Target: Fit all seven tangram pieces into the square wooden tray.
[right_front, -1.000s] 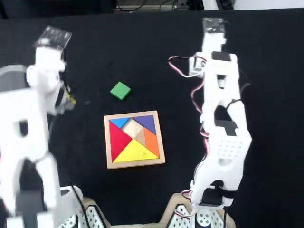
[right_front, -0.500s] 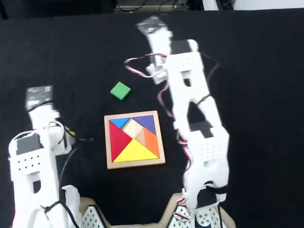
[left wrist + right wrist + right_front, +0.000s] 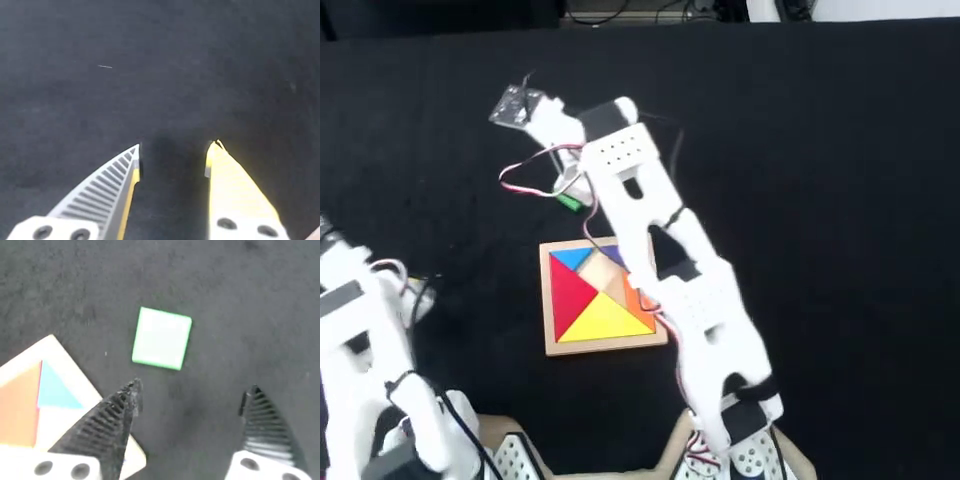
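My right claw (image 3: 195, 385) has black ribbed fingers. My left claw (image 3: 177, 145) pairs a grey ribbed finger with a yellow one. The square piece (image 3: 161, 338) is green on the black worktop (image 3: 820, 150). The tray (image 3: 605, 345) is pale wood, with a red triangle (image 3: 570, 293), yellow triangle (image 3: 605, 320), blue triangle (image 3: 570, 259) and orange piece (image 3: 638, 298).

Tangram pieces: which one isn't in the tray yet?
The green square. It lies alone on the black table beside the wooden tray, near the open right gripper; the others sit inside the tray.
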Robot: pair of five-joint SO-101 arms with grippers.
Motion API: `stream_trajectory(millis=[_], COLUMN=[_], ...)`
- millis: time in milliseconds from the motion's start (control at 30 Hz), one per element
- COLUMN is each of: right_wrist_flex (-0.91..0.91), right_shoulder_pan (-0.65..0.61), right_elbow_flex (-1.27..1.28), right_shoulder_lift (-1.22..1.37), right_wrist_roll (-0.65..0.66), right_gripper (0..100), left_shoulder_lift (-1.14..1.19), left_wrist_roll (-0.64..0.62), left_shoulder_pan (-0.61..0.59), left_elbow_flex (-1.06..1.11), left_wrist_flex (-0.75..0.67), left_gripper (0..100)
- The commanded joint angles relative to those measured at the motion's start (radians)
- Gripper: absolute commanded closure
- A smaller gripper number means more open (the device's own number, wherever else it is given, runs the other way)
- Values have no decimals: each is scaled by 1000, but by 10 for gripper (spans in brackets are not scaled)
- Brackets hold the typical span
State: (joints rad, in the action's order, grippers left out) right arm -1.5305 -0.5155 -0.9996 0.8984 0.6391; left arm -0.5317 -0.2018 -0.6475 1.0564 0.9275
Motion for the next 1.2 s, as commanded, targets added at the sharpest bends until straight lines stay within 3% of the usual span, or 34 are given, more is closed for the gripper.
stream_trajectory(millis=[0, 233, 600, 1167], right_wrist_flex=[-6, -46, -28, -40], right_shoulder_pan=[-26, -41, -5, -52], right_elbow_flex=[-177, -357, -335, -335], right_shoulder_lift=[71, 208, 242, 329], right_wrist_roll=[-46, -115, -270, -307], right_gripper=[673, 672, 672, 676], left_shoulder_lift=[51, 72, 68, 71], left_wrist_roll=[17, 48, 97, 92], left_shoulder_pan=[42, 64, 147, 156], left_elbow_flex=[-61, -59, 10, 13], left_wrist_flex=[-23, -31, -91, -94], left_gripper=[785, 785, 786, 788])
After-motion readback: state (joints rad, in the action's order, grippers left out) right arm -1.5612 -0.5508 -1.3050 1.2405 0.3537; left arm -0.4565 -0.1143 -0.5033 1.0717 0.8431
